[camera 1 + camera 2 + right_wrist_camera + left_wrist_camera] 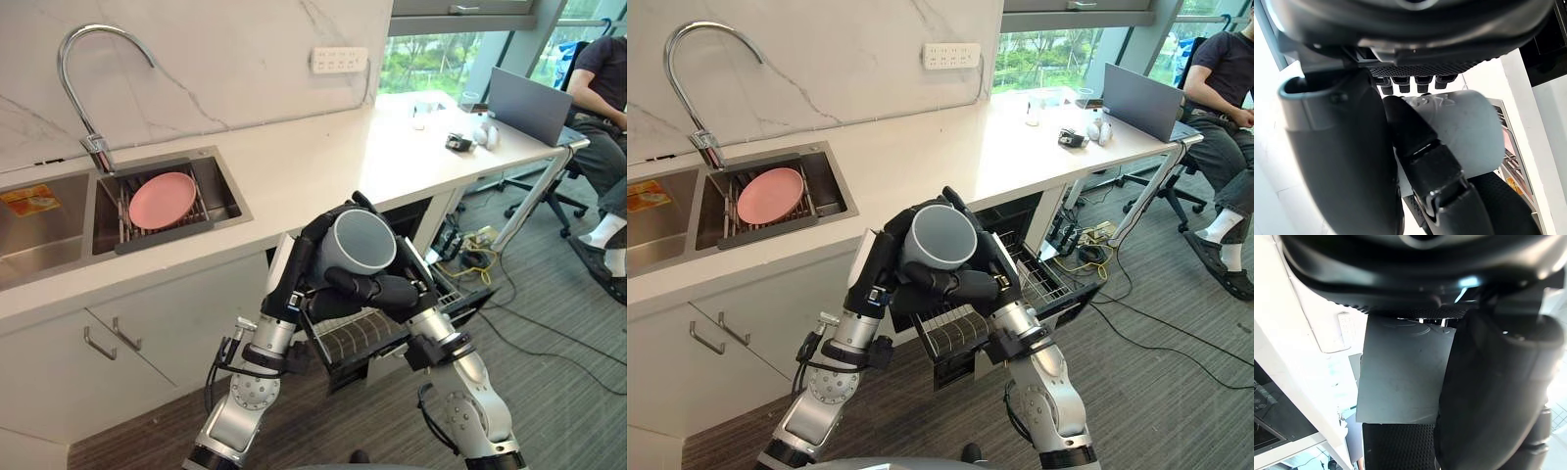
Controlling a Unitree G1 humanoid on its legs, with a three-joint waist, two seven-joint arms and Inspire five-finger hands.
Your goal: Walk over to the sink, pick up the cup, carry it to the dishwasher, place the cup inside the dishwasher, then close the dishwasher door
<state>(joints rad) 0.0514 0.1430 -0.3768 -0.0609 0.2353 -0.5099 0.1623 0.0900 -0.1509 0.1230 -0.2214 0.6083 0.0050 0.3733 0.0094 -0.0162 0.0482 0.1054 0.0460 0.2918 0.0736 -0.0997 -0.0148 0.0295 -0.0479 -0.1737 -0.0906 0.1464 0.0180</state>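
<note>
While only the left hand [297, 266] grips it, the smooth grey cup [361, 241] tilts.

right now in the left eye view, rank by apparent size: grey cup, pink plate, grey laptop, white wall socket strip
1. the round grey cup, though it sits nearest the camera, which inflates it
2. the round pink plate and the open grey laptop: too alike to rank
3. the white wall socket strip, smallest

No legible text anywhere; print on the orange sticker [29, 200] too small.
</note>
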